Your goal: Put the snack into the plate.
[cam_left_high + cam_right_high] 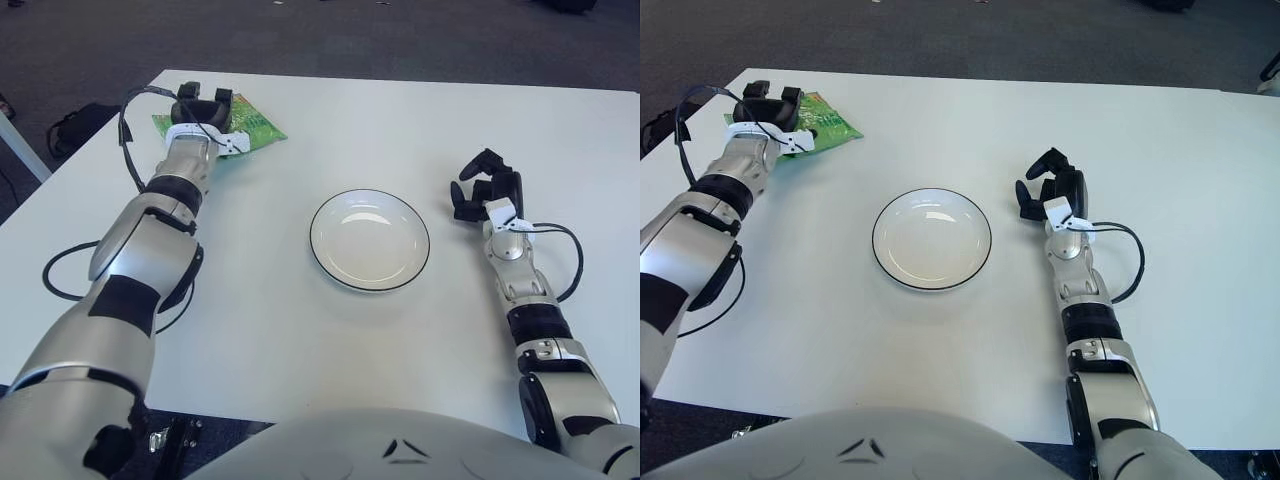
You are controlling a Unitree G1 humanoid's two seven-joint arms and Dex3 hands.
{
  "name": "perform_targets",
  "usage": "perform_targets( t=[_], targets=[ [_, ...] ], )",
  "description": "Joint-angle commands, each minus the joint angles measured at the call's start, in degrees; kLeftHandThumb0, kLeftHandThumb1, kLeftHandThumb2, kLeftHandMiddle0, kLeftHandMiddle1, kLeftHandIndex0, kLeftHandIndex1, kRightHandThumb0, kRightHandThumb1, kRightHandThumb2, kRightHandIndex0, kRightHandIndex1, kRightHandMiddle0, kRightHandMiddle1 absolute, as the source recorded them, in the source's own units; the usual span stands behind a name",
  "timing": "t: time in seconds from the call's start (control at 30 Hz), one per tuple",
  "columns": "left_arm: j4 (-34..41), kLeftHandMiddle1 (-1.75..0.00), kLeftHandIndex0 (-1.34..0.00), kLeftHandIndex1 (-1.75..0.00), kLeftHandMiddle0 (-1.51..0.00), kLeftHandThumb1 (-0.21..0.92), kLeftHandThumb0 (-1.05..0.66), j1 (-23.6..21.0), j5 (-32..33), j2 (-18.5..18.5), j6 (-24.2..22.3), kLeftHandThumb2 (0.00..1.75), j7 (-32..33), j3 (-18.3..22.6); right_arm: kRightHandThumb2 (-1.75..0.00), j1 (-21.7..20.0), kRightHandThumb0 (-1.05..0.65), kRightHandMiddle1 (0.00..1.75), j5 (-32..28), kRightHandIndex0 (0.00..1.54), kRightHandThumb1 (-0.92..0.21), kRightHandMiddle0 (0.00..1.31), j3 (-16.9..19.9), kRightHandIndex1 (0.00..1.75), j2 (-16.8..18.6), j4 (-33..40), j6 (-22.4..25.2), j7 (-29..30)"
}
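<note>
Left hand [201, 108] lay at the far left corner of the white counter [300, 330] in the left eye view, its dark fingers [222, 98] set down over the near left part of the green snack packet [255, 125]; whether they pinched the packet or only pressed on it could not be told. That packet lay flat on the counter, its right end sticking out past the hand, well apart from the white plate [370, 239] with its dark rim, which sat near the middle of the counter and held nothing. A black cable [130, 130] looped from the wrist back along the silver forearm. Right hand [486, 192] showed just to the right of the plate, not touching it, its dark fingers curled inward around nothing, with a thin cable [570, 260] arcing off the wrist to the right. In the right eye view the same layout appeared shifted leftward: the left hand [768, 108] sat atop the snack packet [830, 126] at the far left, the plate [932, 239] stood bare in the middle of the counter [940, 370], and the right hand [1050, 188] hung beside the plate's right rim with its fingers bent in, holding nothing.
</note>
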State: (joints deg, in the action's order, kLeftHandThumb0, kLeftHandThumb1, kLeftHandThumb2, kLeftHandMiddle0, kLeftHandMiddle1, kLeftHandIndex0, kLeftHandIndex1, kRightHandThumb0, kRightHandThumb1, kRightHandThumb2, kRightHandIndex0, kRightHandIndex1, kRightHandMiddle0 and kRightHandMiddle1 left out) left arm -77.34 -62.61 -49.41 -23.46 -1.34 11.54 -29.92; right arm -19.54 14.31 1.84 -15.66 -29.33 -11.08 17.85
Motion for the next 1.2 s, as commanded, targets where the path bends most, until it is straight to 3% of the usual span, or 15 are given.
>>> perform_targets(
  t=[0.0, 0.43, 0.6, 0.7, 0.77, 0.93, 1.0, 1.17],
  targets=[
    [-0.8, -0.09, 0.00, -0.38, 0.00, 0.92, -1.05, -1.0, 1.3, 0.2, -1.1, 1.27, -2.0, 0.2, -1.36, 4.0, -0.50, 1.75, 1.0, 1.18, -0.28, 0.65, -1.6, 1.75, 1.1, -5.9, 3.4, -1.3],
    [-0.9, -0.04, 0.00, -0.41, -0.03, 0.92, -1.05, 0.0, 6.0, 1.3, -2.9, 1.29, -5.1, 1.8, -1.42, 3.1, -0.52, 1.75, 3.9, 1.26, -0.23, 0.68, -3.6, 1.75, 1.0, -7.1, 2.8, 2.0],
    [-0.7, -0.13, 0.00, -0.44, -0.14, 0.92, -1.05, 0.6, 7.5, 0.8, -1.9, 1.33, -6.3, 2.4, -1.42, 3.1, -0.52, 1.75, 5.3, 1.27, -0.23, 0.69, -4.4, 1.75, 0.9, -6.7, 3.2, 3.0],
    [-0.1, -0.58, 0.00, -0.41, -0.06, 0.92, -1.05, 1.6, 8.8, 0.0, -0.1, 1.35, -6.8, 3.2, -1.43, 3.3, -0.52, 1.75, 5.9, 1.29, -0.22, 0.69, -4.8, 1.75, 0.8, -6.4, 3.4, 3.2],
    [0.4, -0.78, 0.00, -0.41, -0.04, 0.92, -1.05, 2.1, 9.5, -0.5, 1.3, 1.36, -7.0, 3.5, -1.43, 3.5, -0.52, 1.75, 6.2, 1.30, -0.22, 0.70, -5.0, 1.75, 0.8, -6.1, 3.4, 3.3],
    [1.4, -1.23, 0.00, -0.46, -0.07, 0.92, -1.05, 3.3, 10.8, -1.2, 4.3, 1.36, -6.5, 3.9, -1.45, 4.2, -0.53, 1.75, 6.8, 1.31, -0.21, 0.71, -5.5, 1.75, 0.6, -5.2, 3.3, 3.4],
    [1.9, -1.49, 0.00, -0.53, -0.13, 0.92, -1.05, 4.0, 11.2, -1.6, 6.3, 1.37, -5.8, 4.2, -1.45, 4.6, -0.53, 1.75, 7.2, 1.31, -0.21, 0.71, -5.7, 1.75, 0.4, -4.6, 3.2, 3.5],
    [5.7, -1.70, 0.00, -0.65, -0.25, 0.92, -1.05, 8.1, 12.3, -2.6, 12.8, 1.35, -2.6, 4.6, -1.46, 5.5, -0.54, 1.75, 8.4, 1.32, -0.20, 0.71, -6.2, 1.75, -0.1, -3.5, 3.0, 3.8]
  ],
)
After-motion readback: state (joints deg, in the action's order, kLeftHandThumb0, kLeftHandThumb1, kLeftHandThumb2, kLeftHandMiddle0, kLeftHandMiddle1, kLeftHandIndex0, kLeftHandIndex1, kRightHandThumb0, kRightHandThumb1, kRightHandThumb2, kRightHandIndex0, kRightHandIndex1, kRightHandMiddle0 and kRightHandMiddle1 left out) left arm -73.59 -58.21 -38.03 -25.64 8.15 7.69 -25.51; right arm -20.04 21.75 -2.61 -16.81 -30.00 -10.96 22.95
